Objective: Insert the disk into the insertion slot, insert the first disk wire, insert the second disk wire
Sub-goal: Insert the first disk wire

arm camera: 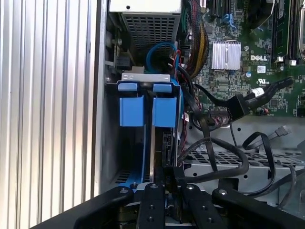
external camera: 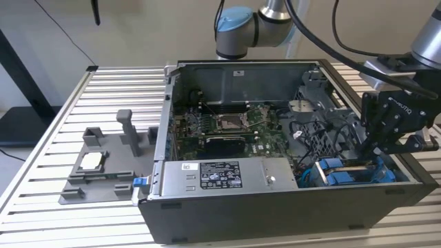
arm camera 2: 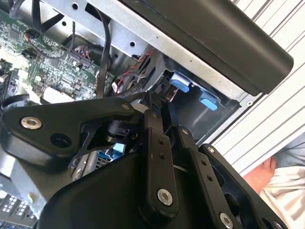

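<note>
In the exterior view, we see the gripper (external camera: 367, 155) lowered into the corner bay of the computer case (external camera: 276, 206), where the disk (external camera: 337, 175) sits. The first wrist view adds detail: the jaws stand narrow, nearly together, just beside the disk's blue tabs (arm camera: 164, 112), with black cables (arm camera: 214, 157) alongside.

tight gap btwn cables (arm camera: 224, 101), case wall (arm camera: 98, 95)

Silver arm (external camera: 272, 25) with pale blue joint cap (external camera: 233, 23), black cables (external camera: 324, 44), black linkage gripper (external camera: 366, 154) studded with silver screws (arm camera 2: 165, 196).
</note>
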